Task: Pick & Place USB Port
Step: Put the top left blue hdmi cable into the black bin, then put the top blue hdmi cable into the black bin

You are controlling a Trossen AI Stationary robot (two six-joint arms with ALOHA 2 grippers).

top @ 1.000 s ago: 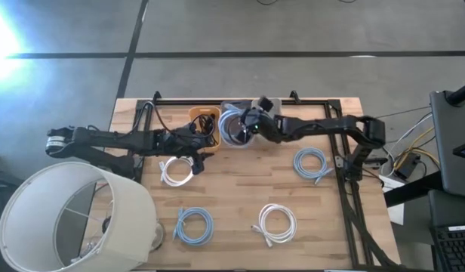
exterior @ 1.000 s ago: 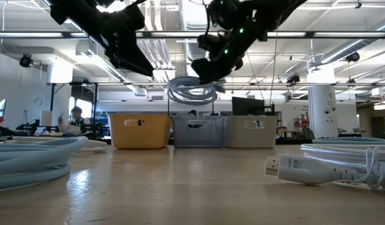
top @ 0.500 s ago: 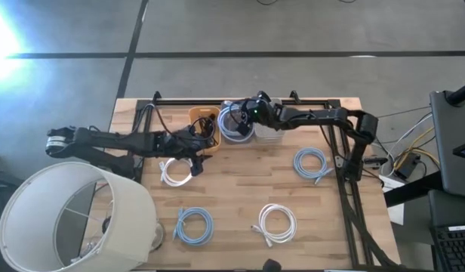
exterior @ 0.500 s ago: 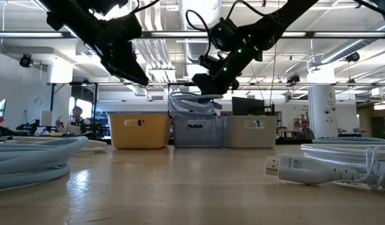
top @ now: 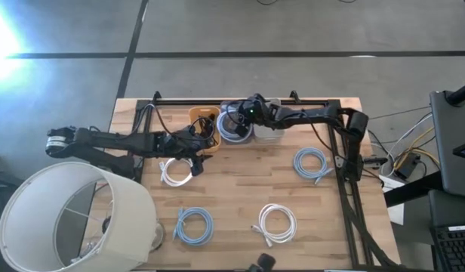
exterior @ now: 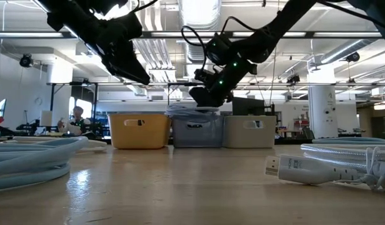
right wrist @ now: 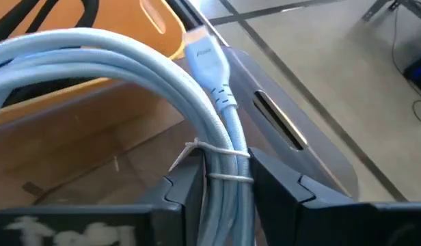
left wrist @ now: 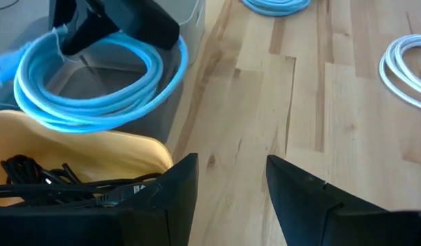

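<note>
Blue cable at the grey bin, upper centre of the high view.
The coil (top: 234, 125) hangs at the mouth of the grey bin (left wrist: 171, 104); the right gripper (top: 244, 113) straddles its tied bundle, fingers (right wrist: 284, 184) against it. Left gripper (top: 196, 145) hangs open, empty, beside the yellow bin (top: 203, 115).

- You'll find no text here that reads for certain.
- The plug (right wrist: 208, 60) of the pale blue cable (right wrist: 128, 61) carries small raised lettering in the right wrist view, too blurred to make out.
- The white plug (exterior: 299, 169) on the bench (exterior: 180, 187) bears a faint mark, unreadable.
</note>
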